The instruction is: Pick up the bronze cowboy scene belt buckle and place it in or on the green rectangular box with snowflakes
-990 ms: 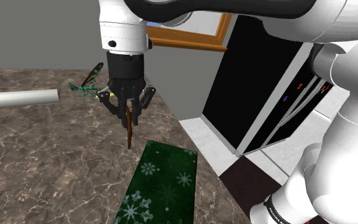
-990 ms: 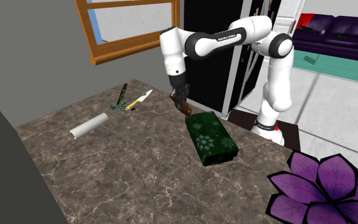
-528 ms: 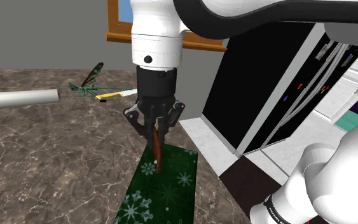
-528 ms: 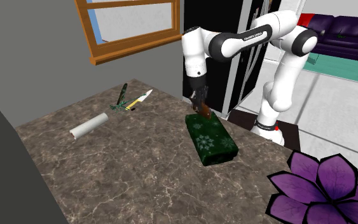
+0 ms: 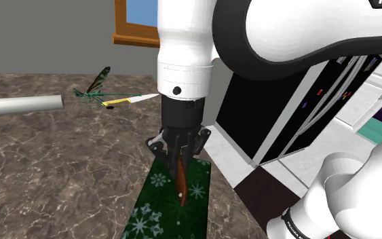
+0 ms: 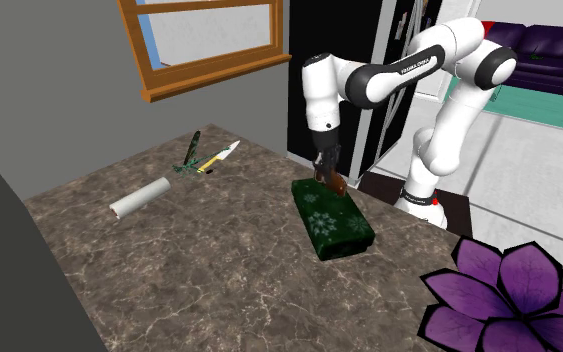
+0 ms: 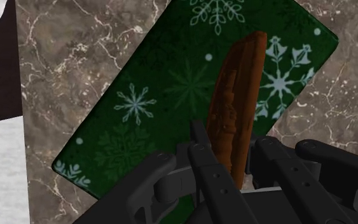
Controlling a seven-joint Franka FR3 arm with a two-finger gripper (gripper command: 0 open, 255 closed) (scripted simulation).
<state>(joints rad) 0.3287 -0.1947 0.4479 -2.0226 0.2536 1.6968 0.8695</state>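
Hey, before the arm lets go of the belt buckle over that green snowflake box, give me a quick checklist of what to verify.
1. Is the gripper shut on the buckle: ok.
2. Is the buckle above the green box, inside its edges: ok.
3. Is the buckle's lower tip touching the box top: cannot tell.
4. Is the buckle lying flat for release: not ok, it hangs on edge.
5. Is the green box flat on the counter: ok.

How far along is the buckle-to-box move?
Done: the flat brown relief belt buckle is off the veined brown counter, clamped edge-on in the black two-finger gripper. In hand: it hangs over the dark green snowflake-patterned rectangular box. Left: lower and release.
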